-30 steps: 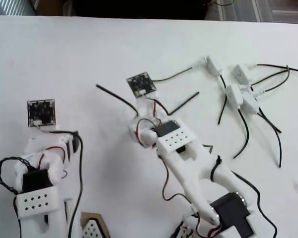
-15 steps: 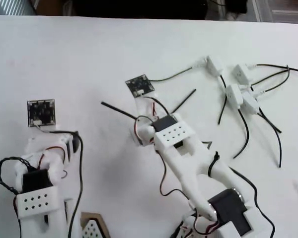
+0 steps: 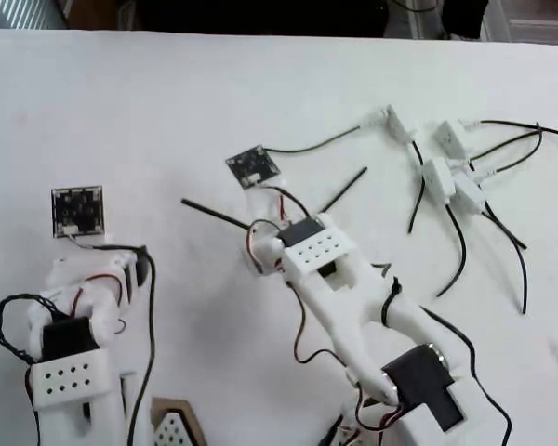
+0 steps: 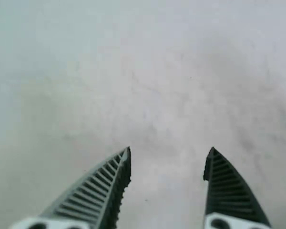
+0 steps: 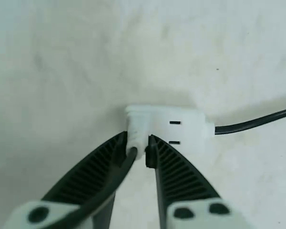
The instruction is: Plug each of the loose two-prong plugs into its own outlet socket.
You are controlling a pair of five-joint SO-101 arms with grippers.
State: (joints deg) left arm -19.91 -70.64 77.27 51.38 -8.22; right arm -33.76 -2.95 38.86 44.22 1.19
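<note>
My right gripper (image 5: 139,143) is shut on a small white plug at the end of a white socket (image 5: 174,126). The socket lies on the table, has two small dark slots, and a black cord runs off it. From above, that gripper (image 3: 260,203) sits just below the black square camera board on my right wrist. A second black camera board sits at the left, on my left wrist (image 3: 70,344). My left gripper (image 4: 169,150) is open over bare table. Several white sockets (image 3: 439,177) with black cords lie at the right, with plugs in them.
Tangled black cords (image 3: 460,251) spread around the sockets at the right. Two stray black cord ends (image 3: 214,214) lie beside the right arm. The white table (image 3: 167,102) stretches open at the back left, and a brown-edged object (image 3: 172,423) pokes in at the front.
My right arm has swung left with the plug still in its gripper. Its wrist camera board has moved left and turned with it. The left arm has kept still.
</note>
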